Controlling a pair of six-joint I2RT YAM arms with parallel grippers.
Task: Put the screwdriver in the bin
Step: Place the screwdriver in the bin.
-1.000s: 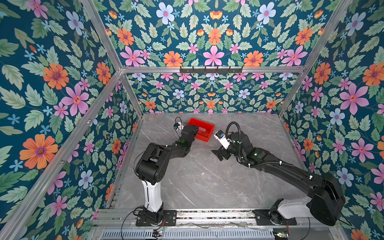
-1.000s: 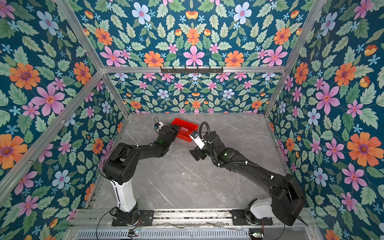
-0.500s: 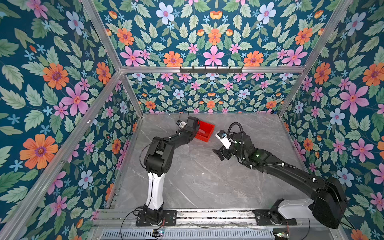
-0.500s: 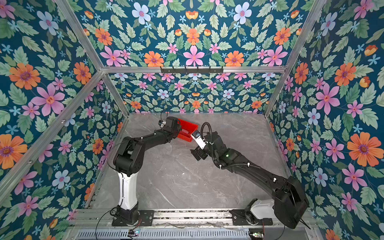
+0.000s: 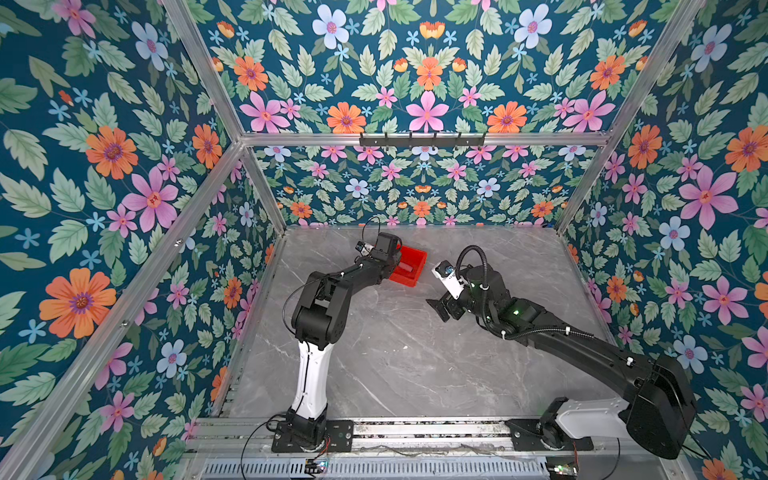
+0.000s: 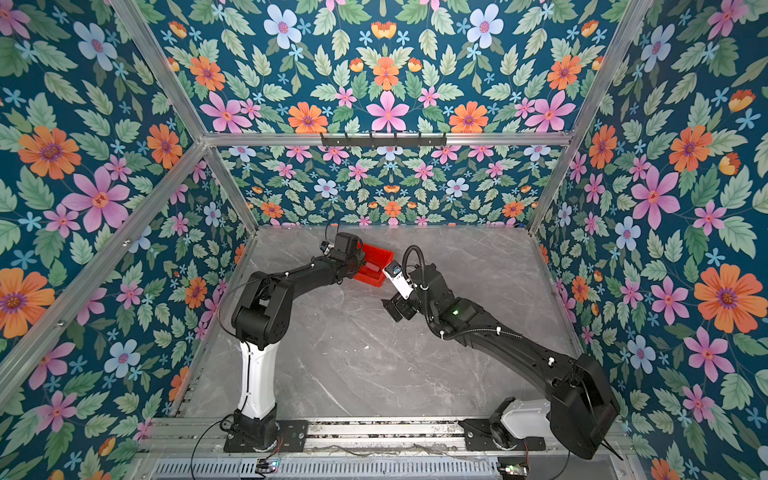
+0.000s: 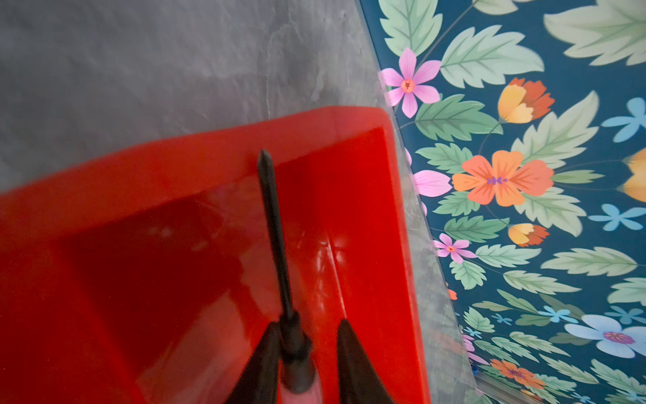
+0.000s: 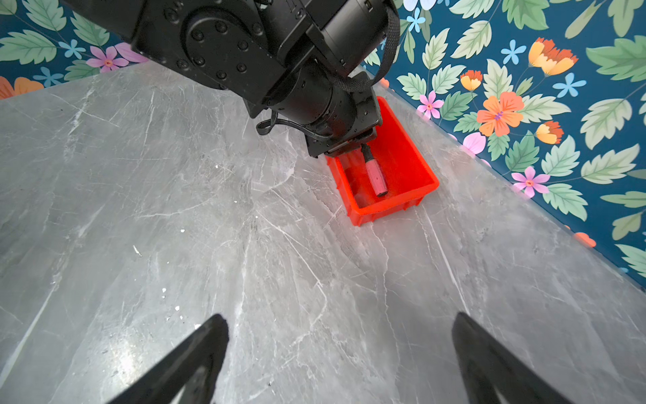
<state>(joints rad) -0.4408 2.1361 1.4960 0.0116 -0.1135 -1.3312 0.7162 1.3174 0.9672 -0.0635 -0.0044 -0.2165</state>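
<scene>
A smooth grey marbled counter, veined with white. Nearest, the right tool hangs over bare stone, its two pointed black fingers spread wide, holding nothing. Farther on sits a glossy red plastic bin, rectangular and rimmed. The left tool reaches into it, fingers parted. The screwdriver, with a thin black shaft and pinkish-red handle, lies inside the bin, close against one finger. A floral wall stands behind.
</scene>
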